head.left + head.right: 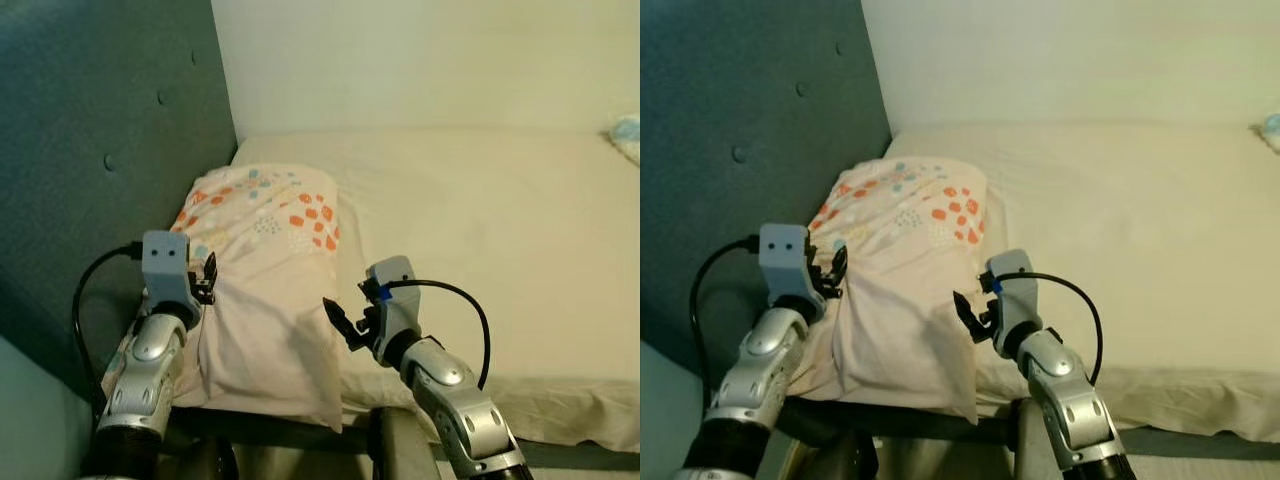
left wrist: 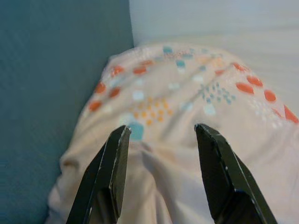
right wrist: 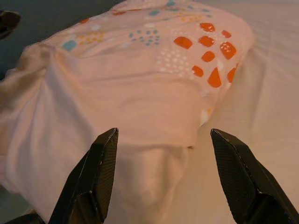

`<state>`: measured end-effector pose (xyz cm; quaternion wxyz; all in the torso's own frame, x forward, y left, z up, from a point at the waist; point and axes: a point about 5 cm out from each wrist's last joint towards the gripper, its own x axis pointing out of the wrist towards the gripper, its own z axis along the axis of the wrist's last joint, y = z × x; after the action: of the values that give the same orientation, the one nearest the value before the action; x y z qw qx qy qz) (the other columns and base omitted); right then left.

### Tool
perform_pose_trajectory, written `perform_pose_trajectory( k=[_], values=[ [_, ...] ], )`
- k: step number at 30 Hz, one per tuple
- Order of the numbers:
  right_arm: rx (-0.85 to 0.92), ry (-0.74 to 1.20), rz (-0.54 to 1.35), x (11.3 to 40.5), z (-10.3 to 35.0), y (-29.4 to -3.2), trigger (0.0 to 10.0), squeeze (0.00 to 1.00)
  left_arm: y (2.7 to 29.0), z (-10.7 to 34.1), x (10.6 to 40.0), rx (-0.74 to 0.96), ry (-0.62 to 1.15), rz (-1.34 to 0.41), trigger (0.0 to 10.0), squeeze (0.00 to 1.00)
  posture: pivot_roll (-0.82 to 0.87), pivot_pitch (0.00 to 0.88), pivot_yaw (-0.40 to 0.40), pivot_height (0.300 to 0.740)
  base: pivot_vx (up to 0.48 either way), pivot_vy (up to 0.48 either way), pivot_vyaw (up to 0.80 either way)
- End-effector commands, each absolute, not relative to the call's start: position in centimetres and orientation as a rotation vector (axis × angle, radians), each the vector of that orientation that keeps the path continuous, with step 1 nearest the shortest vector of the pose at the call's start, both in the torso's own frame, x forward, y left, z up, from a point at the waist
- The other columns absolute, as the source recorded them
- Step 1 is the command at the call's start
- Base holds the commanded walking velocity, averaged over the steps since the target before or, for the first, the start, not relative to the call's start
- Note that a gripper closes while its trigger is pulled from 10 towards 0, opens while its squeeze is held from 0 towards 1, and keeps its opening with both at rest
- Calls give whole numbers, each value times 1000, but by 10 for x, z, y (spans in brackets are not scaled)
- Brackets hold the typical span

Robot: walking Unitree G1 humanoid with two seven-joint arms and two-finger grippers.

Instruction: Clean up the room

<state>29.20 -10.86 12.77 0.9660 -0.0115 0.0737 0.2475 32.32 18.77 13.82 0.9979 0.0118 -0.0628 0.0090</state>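
1. A pale pink fabric pillow with orange, teal and yellow printed spots [image 1: 270, 270] lay at the head end of a bed with a cream sheet [image 1: 480, 240], close against the dark teal padded, buttoned headboard [image 1: 100, 150] on the robot's left.
2. The pillow's near end hung slightly over the front edge of the bed, with loose cloth creased and bunched there.
3. The left pincer [image 1: 208, 275] sat at the pillow's left edge, next to the headboard; in the left wrist view its two black fingers [image 2: 112, 172] stood apart, with pillow cloth between them, nothing gripped.
4. The right pincer [image 1: 340, 322] hovered just beside the pillow's right edge, near the front of the bed; in the right wrist view its fingers [image 3: 93, 182] were spread wide, empty, pointing at the pillow's loose end.
5. A plain white wall [image 1: 420, 60] rose behind the bed.
6. A small light blue item [image 1: 628, 135] lay at the far right edge of the sheet, too cropped to identify.
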Motion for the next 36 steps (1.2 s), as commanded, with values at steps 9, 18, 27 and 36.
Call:
perform_pose_trajectory(
  k=[9,18,27,36],
  values=[
    [19,203,662,274,115,-98,10000,0,175,128,310,77,-4,-9,10000,0,-88,32,21,586,0,0,0],
    [5,168,564,281,116,-108,10000,0,180,130,310,59,-30,33,10000,0,-94,21,26,621,0,0,0],
    [5,150,541,283,119,-110,10000,0,173,130,306,38,-10,10,10000,0,-96,15,24,641,0,0,0],
    [20,126,534,284,123,-107,10000,0,166,133,305,55,-11,-15,10000,0,-96,11,25,681,0,0,0]
  ],
)
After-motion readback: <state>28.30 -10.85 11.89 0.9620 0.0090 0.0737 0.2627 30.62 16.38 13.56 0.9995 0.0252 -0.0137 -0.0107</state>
